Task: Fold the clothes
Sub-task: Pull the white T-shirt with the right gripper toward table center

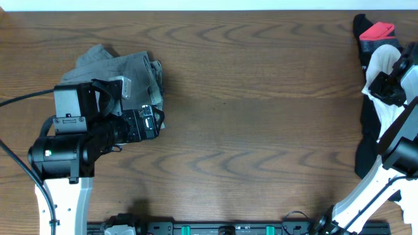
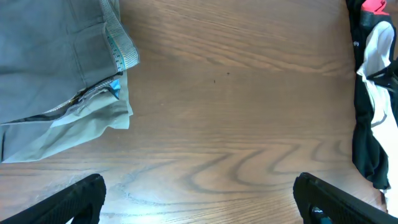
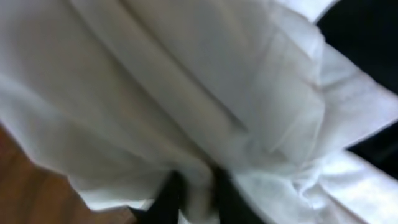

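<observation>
- Bunched at the far right edge of the table (image 1: 261, 98): a white garment (image 1: 386, 60), draped over a black garment (image 1: 367, 134) with a red patch (image 1: 379, 30) at its top end.
- In the right wrist view, white garment (image 3: 186, 93) filling almost the whole picture in soft folds (blurred, no print to be made out), a corner of black cloth at the upper right.
- Clenched on a fold of that white cloth: the right gripper (image 3: 194, 200), two dark fingers (image 3: 166, 202) set close together with fabric pinched between them.
- Well apart, at the table's left side: a grey-khaki pile (image 1: 124, 68), crumpled, a pale lining edge turned out toward bare wood (image 2: 93, 118).
- Just beside the pile, over its near edge seen from overhead: the left gripper (image 1: 153, 123), fingers (image 2: 81, 199) spread wide, grasping nothing, only wood grain between them.
</observation>
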